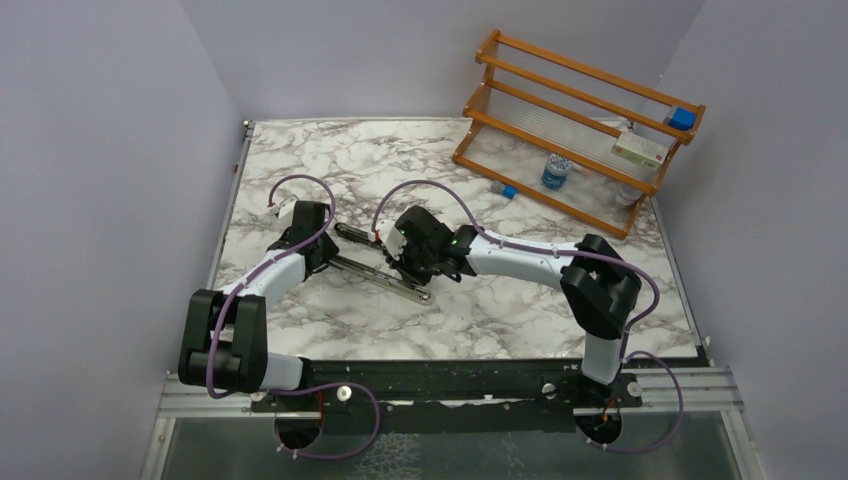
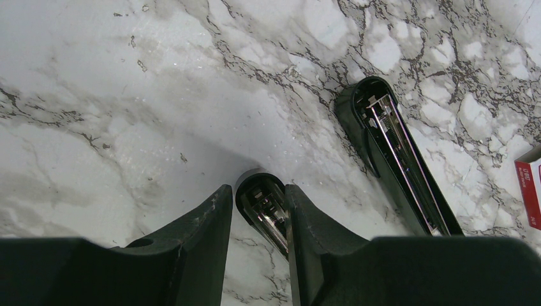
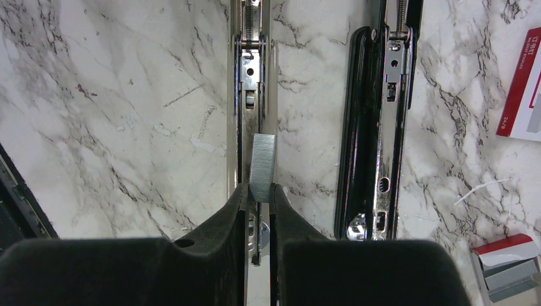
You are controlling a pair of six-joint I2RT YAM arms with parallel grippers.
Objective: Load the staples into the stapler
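Observation:
A grey stapler and a black one lie opened out flat on the marble table, side by side. My left gripper (image 2: 256, 189) is shut on the rounded end of the grey stapler; the black one (image 2: 399, 169) lies to the right, silver channel up. My right gripper (image 3: 259, 188) is shut on a grey strip of staples (image 3: 262, 167), held just over the silver channel (image 3: 252, 76) and in line with it. The black stapler (image 3: 383, 127) lies beside it. A red and white staples box (image 3: 523, 89) sits at the right, and an opened part with grey strips (image 3: 504, 271) lies lower right.
A wooden rack (image 1: 580, 130) stands at the back right, holding a blue-capped bottle (image 1: 556, 172), a blue block (image 1: 682, 118) and a white box (image 1: 640, 150). A small blue piece (image 1: 508, 190) lies in front of it. Walls close in the table on the left, back and right.

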